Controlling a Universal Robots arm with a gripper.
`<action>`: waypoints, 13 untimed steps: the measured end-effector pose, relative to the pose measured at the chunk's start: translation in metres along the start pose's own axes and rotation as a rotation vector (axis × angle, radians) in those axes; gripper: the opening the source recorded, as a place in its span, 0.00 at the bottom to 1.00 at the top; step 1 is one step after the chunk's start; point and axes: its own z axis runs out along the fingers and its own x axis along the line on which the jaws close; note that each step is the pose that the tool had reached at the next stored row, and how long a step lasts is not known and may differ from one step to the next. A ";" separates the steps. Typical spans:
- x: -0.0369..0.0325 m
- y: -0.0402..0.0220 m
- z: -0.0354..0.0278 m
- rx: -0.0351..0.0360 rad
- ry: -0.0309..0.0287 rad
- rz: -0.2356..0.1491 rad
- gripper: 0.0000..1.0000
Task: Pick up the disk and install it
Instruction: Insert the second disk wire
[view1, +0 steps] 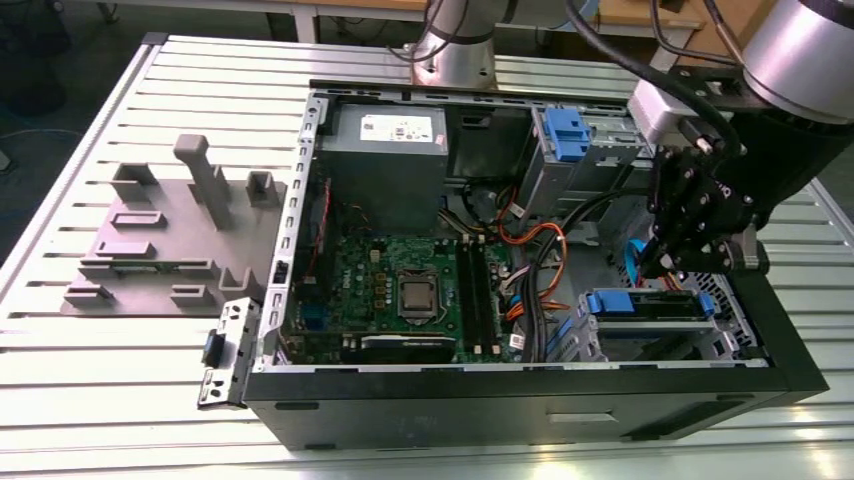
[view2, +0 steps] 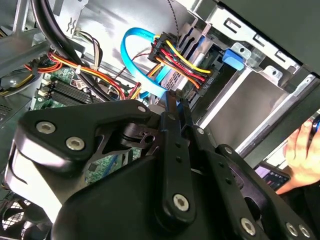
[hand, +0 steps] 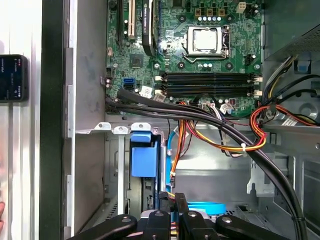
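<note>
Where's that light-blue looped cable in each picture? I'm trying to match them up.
Exterior view: blue cable beside the arm's black head, inside the case at the exterior view's right.
Second wrist view: blue cable loops beside the red-and-yellow wires.
First wrist view: blue cable lies just beyond the fingers.
Shared landmark: the blue tab.

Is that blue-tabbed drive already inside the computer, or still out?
In: the silver-grey disk with blue end tab sits inside its metal bay; the closed black gripper most likely holds a cable.

Disk (view1: 645, 305) sits inside case (view1: 534, 400), below the gripper (view1: 694, 255).
</note>
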 end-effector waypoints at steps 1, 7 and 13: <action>0.0020 0.0001 0.0006 0.0002 -0.0071 0.000 0.16; 0.0128 0.0002 0.0036 0.0008 -0.0524 0.000 0.16; 0.0176 0.0001 0.0043 0.0007 -0.0770 -0.001 0.16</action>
